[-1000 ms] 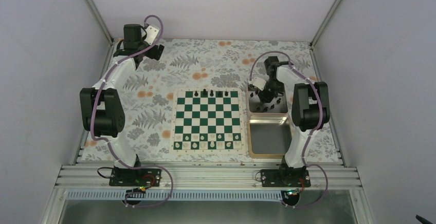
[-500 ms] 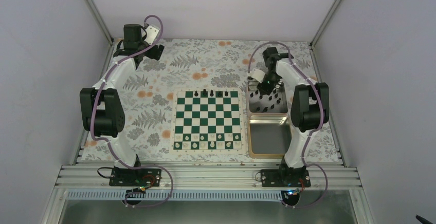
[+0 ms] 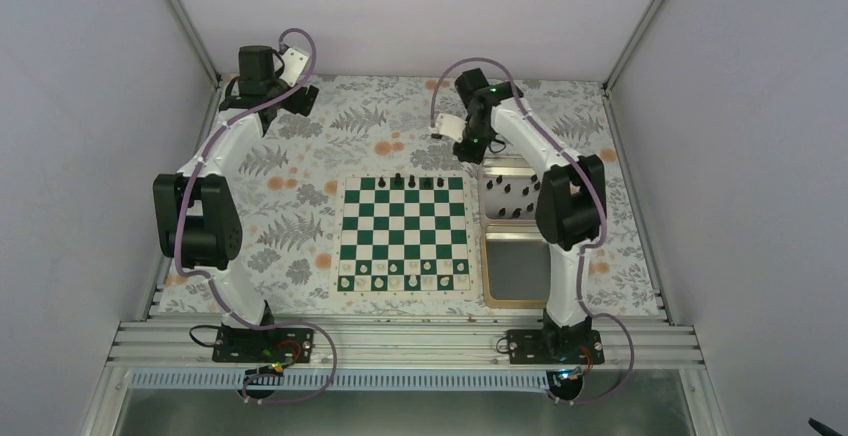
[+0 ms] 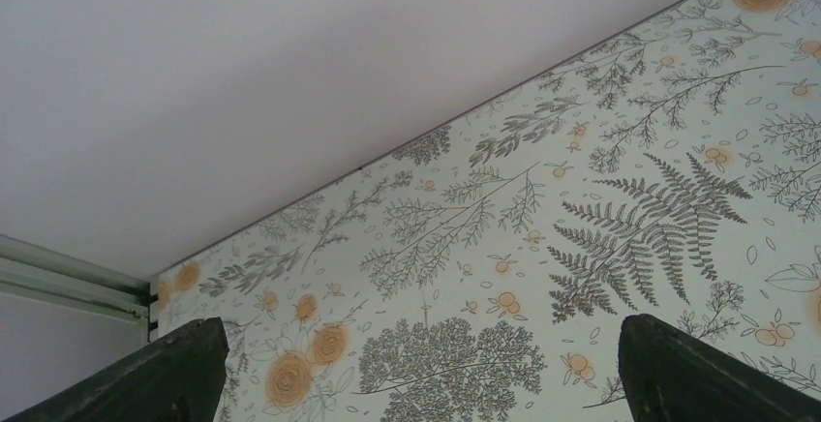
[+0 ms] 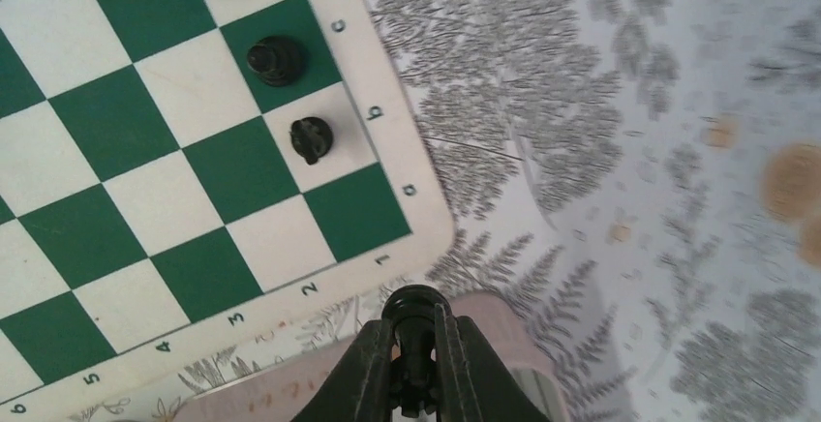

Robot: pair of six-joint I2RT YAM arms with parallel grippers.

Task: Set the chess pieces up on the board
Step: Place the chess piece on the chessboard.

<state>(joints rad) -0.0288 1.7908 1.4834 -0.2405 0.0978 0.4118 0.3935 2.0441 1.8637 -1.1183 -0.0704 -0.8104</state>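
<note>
- Right gripper (image 5: 414, 349): jaws clenched on one black piece (image 5: 414, 308). The piece is held upright, its long axis running along the fingers, so the wrist view shows it lengthwise.
- Location of the held piece: bottom centre of the wrist frame, just off the corner of the board (image 5: 242, 165) and over the patterned tablecloth (image 5: 581, 151).
- Governing relation: the vacant corner square (image 5: 356, 211) lies up and slightly left of the held piece. The next square along that edge row already carries a seated piece (image 5: 311, 138). Judged from this, the coming move is a short travel up-left, then a straight descent that stays clear of that neighbour.
- Nearer arm: in the overhead view the right gripper sits just beyond the board's upper right corner. The left gripper (image 3: 300, 101) is parked at the upper left, well apart from the board, with its jaws fully released and nothing between them.
- Remaining stock: more black pieces lie in the tin (image 3: 522, 218) just right of the board.
- Change from one second ago: the right gripper was then low over that tin. It has since closed fully, lifted and swung up-left. The left arm and the seated pieces are unchanged.
</note>
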